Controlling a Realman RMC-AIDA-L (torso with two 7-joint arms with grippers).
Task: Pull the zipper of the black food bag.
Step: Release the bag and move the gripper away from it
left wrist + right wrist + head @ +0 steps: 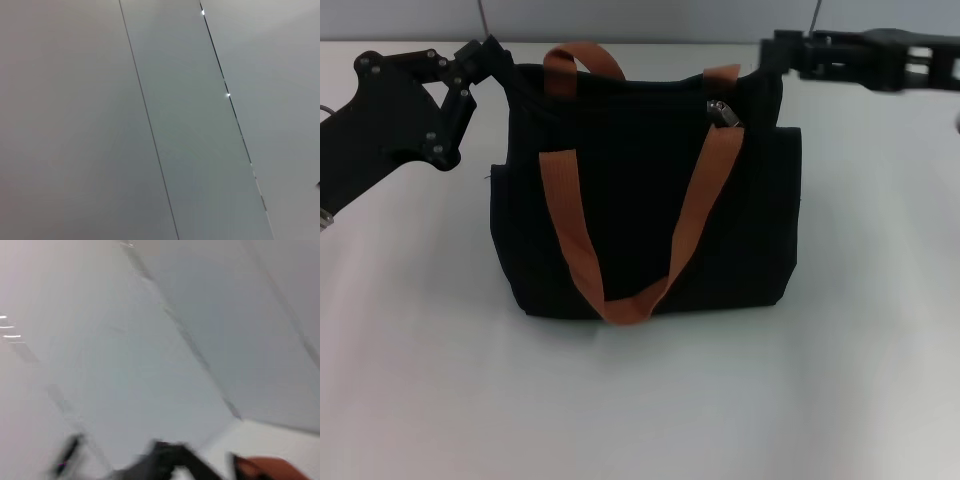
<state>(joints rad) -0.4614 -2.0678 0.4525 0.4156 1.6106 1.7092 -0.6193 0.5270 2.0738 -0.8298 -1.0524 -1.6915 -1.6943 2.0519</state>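
Pincers first: your left pincer (492, 52) sits at the bag's top left corner, clenched and pinching the fabric there, and its wrist view shows only wall panels. Your right pincer (772, 52) is drawing back to the right, level with the bag's top right corner and just beside it; whether it is clenched or released cannot be told, and its wrist view gives only a blur of dark shapes and a scrap of brown strap (260, 469). Judging by this, you are in the withdrawal step: the left arm still braces the bag, while the right is moving away from the zipper (723, 112), which hangs as a small silver tab near the right end of the top edge, close to the front strap (695, 215). Your next move probably calls for drawing the right pincer further away from the bag while the left arm holds the corner steady. The bag (640, 190) stands upright on the white tabletop (640, 400), mid-frame.
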